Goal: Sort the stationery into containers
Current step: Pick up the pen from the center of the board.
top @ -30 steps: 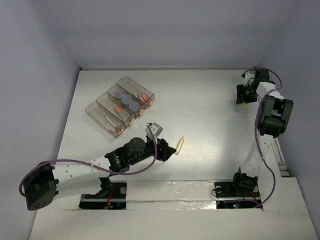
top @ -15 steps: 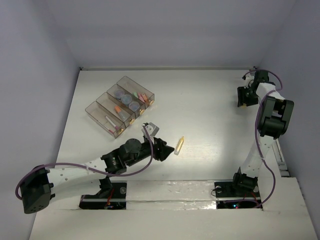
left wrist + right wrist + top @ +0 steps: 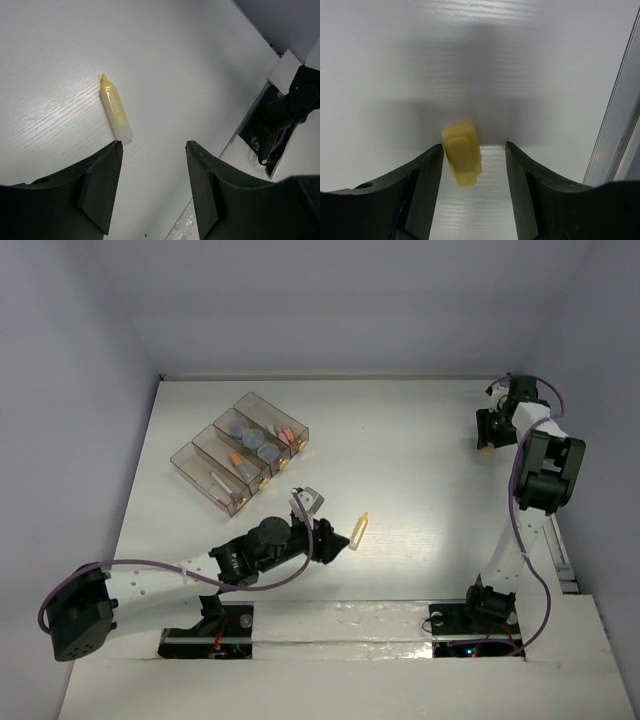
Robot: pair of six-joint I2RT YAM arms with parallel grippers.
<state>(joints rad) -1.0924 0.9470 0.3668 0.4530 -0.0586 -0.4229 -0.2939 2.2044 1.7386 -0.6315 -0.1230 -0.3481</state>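
Observation:
A yellow stick (image 3: 360,525) lies flat on the white table, just beyond my left gripper (image 3: 338,542). In the left wrist view the stick (image 3: 115,107) rests ahead of the left fingertip, outside the jaws, and the gripper (image 3: 154,145) is open and empty. My right gripper (image 3: 486,432) is at the far right by the wall. It stands open (image 3: 474,146) around a short yellow stick (image 3: 462,155) that lies close to its left finger, with a gap on the other side. The containers (image 3: 240,452) at the back left hold rolls, coloured sticks and a pen.
A metal rail (image 3: 615,100) runs along the table's right edge beside the right gripper, and the side wall is close behind it. The right arm's base (image 3: 285,115) shows in the left wrist view. The containers' walls stand above the table.
The left gripper drew back a little toward the left, then returned to where it was. The yellow stick on the table did not move. The right gripper only shifted slightly.

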